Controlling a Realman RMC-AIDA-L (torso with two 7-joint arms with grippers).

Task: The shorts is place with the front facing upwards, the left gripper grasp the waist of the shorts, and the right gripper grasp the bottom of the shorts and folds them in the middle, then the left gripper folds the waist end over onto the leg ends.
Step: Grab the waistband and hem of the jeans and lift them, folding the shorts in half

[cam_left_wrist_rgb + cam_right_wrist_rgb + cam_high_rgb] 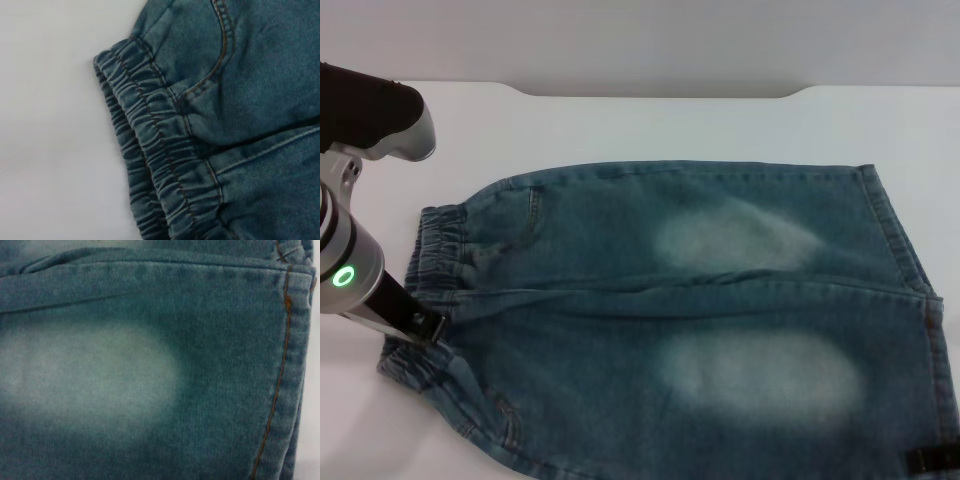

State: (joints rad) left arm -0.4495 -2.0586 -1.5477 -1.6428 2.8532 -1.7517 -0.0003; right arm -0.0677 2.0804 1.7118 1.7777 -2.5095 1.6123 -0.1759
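Note:
The blue denim shorts (720, 300) lie flat on the white table, front up, with two pale faded patches on the thighs. The ruched elastic waist (440, 240) is at the left and the straight stitched leg ends (900, 240) are at the right. My left gripper (428, 328), below the arm's green ring light, grips the near part of the waist. The left wrist view shows the waist (160, 150) and a pocket seam close up. Only a black piece of my right gripper (932, 460) shows, at the near leg's hem. The right wrist view shows that hem (285, 365) beside a faded patch.
The white table (620, 120) runs back to a grey wall, with bare surface behind and left of the shorts. My left arm's dark upper housing (370, 115) hangs over the table's far left.

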